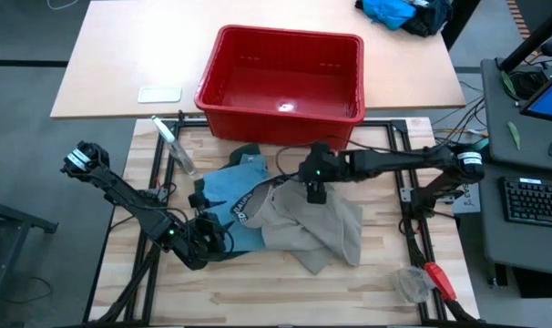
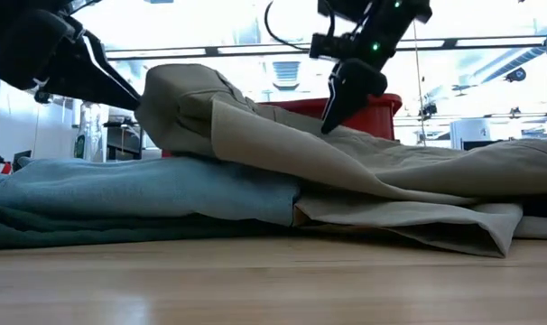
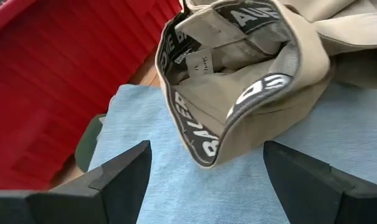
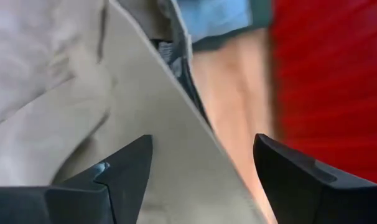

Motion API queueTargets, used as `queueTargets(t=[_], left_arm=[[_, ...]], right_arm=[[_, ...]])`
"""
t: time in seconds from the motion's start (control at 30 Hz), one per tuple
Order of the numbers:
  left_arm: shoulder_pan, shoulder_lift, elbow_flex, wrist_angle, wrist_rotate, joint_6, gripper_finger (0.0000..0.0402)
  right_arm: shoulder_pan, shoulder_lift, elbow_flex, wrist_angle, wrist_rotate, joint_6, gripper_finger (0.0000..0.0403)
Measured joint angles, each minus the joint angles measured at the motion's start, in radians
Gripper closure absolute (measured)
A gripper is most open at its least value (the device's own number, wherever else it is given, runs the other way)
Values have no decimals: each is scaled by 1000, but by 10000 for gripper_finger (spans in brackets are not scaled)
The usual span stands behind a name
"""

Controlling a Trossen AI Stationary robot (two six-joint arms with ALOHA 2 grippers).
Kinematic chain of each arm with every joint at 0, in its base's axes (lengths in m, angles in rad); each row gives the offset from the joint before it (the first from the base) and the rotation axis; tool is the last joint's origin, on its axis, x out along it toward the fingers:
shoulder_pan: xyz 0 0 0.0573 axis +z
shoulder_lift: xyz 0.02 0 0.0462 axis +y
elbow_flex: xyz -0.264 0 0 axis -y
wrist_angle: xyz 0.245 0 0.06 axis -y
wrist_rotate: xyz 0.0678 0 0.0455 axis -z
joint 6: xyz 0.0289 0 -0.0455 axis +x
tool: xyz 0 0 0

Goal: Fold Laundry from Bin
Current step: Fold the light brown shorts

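The red bin (image 1: 223,68) stands on the far table. The laundry lies in a pile on the wooden table in front of it. A khaki piece (image 1: 322,228) lies partly over the light blue denim trousers (image 1: 223,193), and a dark green piece (image 1: 250,153) shows at the pile's far side. My left gripper (image 3: 207,149) is open at the pile's near left, over the denim, and faces the khaki piece's lettered waistband (image 3: 238,102). My right gripper (image 4: 203,140) is open just above the khaki piece's far edge (image 2: 282,135), near the bin's front wall.
A clear bottle (image 1: 173,144) lies at the table's far left. A red-handled tool (image 1: 438,279) and a clear item lie at the near right. A bright blue cloth heap (image 1: 392,11) and a white slab (image 1: 159,93) sit on the far table. Black frame rails (image 1: 405,196) border the wooden table.
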Motion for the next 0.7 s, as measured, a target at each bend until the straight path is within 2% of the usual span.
queueTargets(t=[0.17,0.33,0.47,0.57,0.63,0.7], left_arm=[[6,0,-31,80,0,33,112],[33,0,-76,168,-1,48,112],[69,0,-131,353,0,151,123],[101,0,-171,510,9,256,141],[123,0,-190,561,31,293,160],[140,0,-205,569,36,290,185]], right_arm=[[-51,11,0,2,-190,-17,148],[-52,9,0,5,-223,-18,189],[-52,12,-1,-4,-225,-15,255],[-52,14,-4,-6,-226,-14,322],[-51,10,-4,-12,-226,-14,369],[-43,2,1,-36,-223,-7,384]])
